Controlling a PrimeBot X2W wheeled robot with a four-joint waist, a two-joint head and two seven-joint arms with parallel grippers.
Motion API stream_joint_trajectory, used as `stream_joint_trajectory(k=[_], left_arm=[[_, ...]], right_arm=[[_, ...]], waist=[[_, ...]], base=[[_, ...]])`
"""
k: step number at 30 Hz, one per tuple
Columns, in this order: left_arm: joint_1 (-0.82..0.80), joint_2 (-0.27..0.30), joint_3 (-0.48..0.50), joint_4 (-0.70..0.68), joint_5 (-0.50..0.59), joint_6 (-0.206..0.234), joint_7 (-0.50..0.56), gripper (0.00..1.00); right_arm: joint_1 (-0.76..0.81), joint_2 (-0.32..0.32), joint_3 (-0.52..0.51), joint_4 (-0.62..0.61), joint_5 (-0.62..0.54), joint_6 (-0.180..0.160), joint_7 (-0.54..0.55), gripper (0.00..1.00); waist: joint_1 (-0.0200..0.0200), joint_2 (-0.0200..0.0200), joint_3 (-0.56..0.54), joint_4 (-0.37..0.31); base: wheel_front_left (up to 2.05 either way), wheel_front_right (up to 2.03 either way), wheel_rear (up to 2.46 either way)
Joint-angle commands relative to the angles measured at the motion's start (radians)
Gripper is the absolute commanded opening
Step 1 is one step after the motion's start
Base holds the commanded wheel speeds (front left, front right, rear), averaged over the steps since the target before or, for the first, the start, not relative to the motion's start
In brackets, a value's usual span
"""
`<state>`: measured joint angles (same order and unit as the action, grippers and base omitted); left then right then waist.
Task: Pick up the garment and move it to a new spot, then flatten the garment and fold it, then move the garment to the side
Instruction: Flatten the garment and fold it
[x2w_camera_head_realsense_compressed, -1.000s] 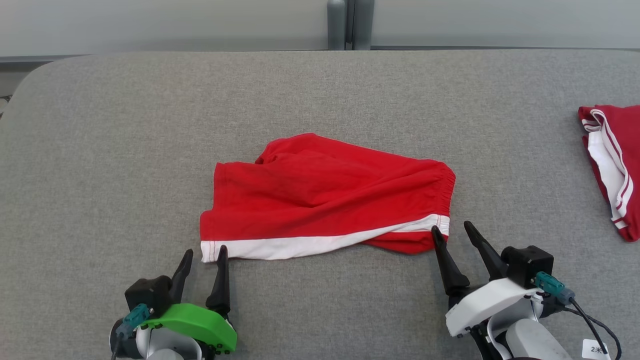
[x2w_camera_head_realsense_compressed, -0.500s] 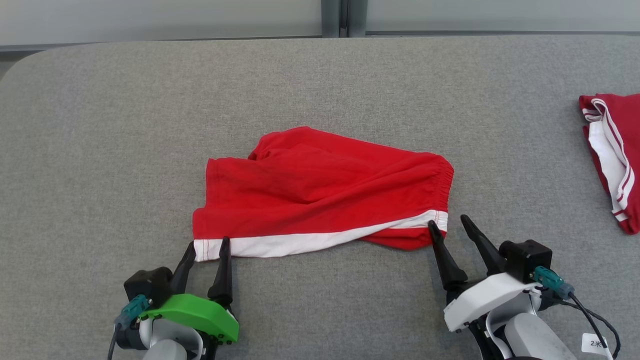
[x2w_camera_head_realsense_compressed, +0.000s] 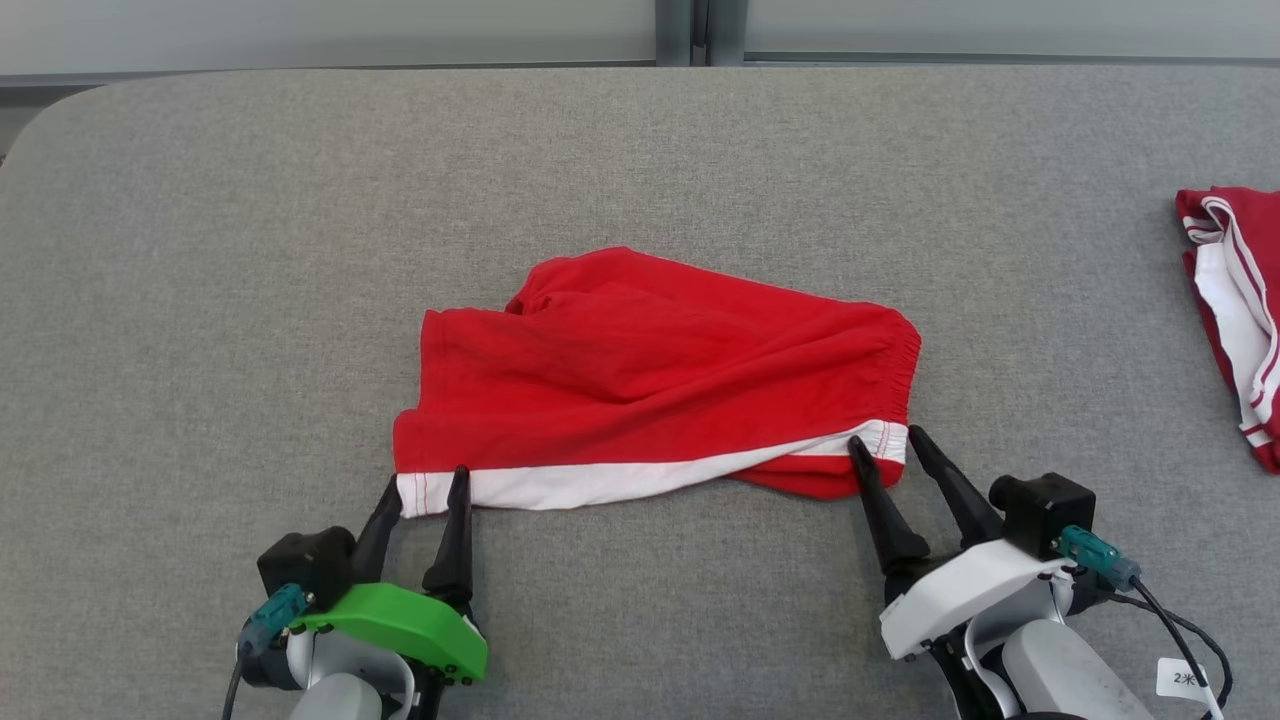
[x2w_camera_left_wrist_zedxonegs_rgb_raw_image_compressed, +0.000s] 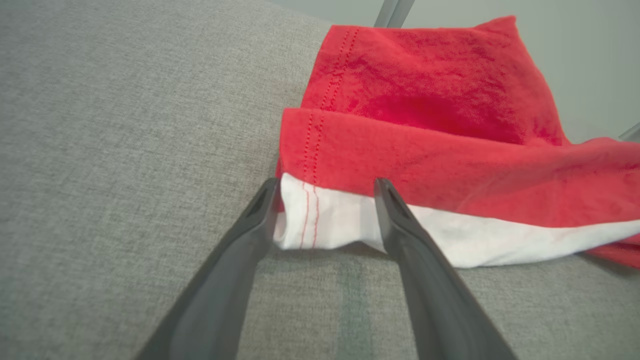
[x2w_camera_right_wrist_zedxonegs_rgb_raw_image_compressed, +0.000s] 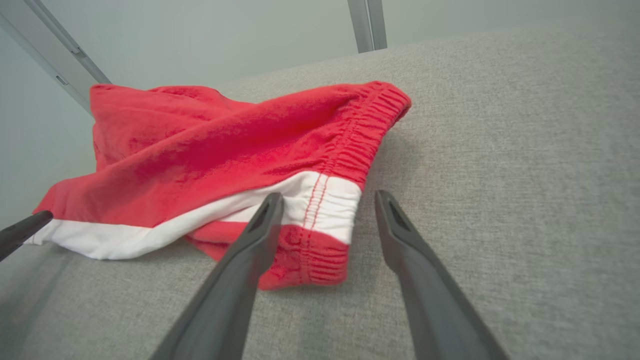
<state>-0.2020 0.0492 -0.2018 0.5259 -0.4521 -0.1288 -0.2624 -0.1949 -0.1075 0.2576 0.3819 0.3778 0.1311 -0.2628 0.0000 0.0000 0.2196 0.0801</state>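
Observation:
The garment (x2w_camera_head_realsense_compressed: 650, 370) is a pair of red shorts with a white side stripe, lying rumpled in the middle of the grey table (x2w_camera_head_realsense_compressed: 200, 250). My left gripper (x2w_camera_head_realsense_compressed: 428, 482) is open at the garment's near left corner, and in the left wrist view the white hem corner (x2w_camera_left_wrist_zedxonegs_rgb_raw_image_compressed: 320, 220) lies between its fingers (x2w_camera_left_wrist_zedxonegs_rgb_raw_image_compressed: 400, 225). My right gripper (x2w_camera_head_realsense_compressed: 884, 440) is open at the near right corner, straddling the waistband end (x2w_camera_right_wrist_zedxonegs_rgb_raw_image_compressed: 330, 215) in the right wrist view. The red cloth (x2w_camera_right_wrist_zedxonegs_rgb_raw_image_compressed: 225, 140) bunches up behind it.
A second red and white garment (x2w_camera_head_realsense_compressed: 1235, 310) lies at the table's right edge. The table's rounded far left corner (x2w_camera_head_realsense_compressed: 50, 120) and a pale wall with a grey post (x2w_camera_head_realsense_compressed: 690, 30) sit beyond. Bare grey cloth surface (x2w_camera_head_realsense_compressed: 650, 600) spreads between my arms.
Both grippers have crept forward to the garment's near corners, the left now around the white hem. The head camera tilted slightly, shifting the whole picture.

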Motion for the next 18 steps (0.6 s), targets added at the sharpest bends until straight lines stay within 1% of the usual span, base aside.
stream_joint_trajectory(k=[1,2,8,13,18], left_arm=[[-0.014,0.003,-0.004,-0.006,0.008,-0.003,-0.002,0.13],[-0.012,0.003,-0.013,-0.006,0.011,-0.003,-0.002,0.0],[0.01,0.004,-0.03,-0.012,0.01,-0.003,-0.002,0.0],[0.037,0.004,-0.02,-0.025,0.03,-0.003,-0.002,0.0],[0.032,0.01,-0.02,-0.084,0.052,-0.003,-0.002,0.0]], right_arm=[[-0.011,-0.005,0.003,0.0,0.011,-0.001,-0.002,0.0],[-0.011,-0.006,0.004,-0.004,0.011,-0.001,-0.002,0.0],[0.013,-0.008,0.001,-0.01,0.016,-0.001,-0.002,0.0],[0.046,-0.005,-0.011,-0.017,0.019,-0.001,-0.002,0.0],[0.057,0.006,-0.04,-0.054,0.038,-0.001,-0.002,0.0]], waist=[[0.0,0.0,-0.001,0.001],[0.0,0.0,-0.002,0.001],[0.0,0.0,-0.024,0.006],[0.0,0.0,-0.08,0.01],[0.0,0.0,-0.116,0.013]], base=[[0.0,0.0,0.0],[0.0,0.0,0.0],[0.0,0.0,0.0],[0.0,0.0,0.0],[0.0,0.0,0.0]])
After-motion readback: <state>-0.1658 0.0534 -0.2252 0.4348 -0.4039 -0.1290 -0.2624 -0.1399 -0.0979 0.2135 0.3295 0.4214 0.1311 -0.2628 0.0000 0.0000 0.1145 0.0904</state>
